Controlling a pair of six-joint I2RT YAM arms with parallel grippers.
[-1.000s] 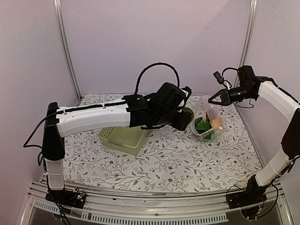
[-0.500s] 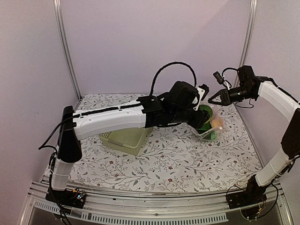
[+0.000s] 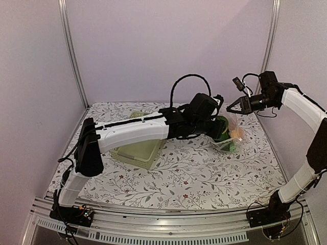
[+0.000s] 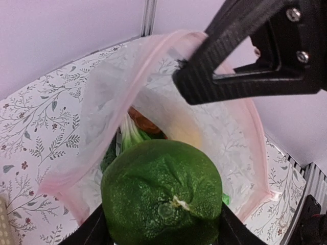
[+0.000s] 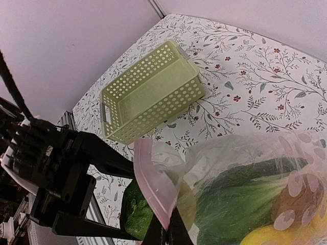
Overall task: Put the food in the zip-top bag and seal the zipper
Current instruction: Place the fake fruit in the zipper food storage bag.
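Left hand [image 3: 216, 127], half open, grips a bumpy green toy fruit [image 4: 161, 191]; the zip-top bag [image 4: 102, 92] gapes just below it, rim pinched up by the closed right hand [image 3: 230, 108]. Lower fully inside before releasing.

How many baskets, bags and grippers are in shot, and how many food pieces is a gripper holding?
Basket: 1
Zip-top bag: 1
Grippers: 2, left gripper and right gripper
Held food: 1, green round piece, in the left gripper
Total: 5
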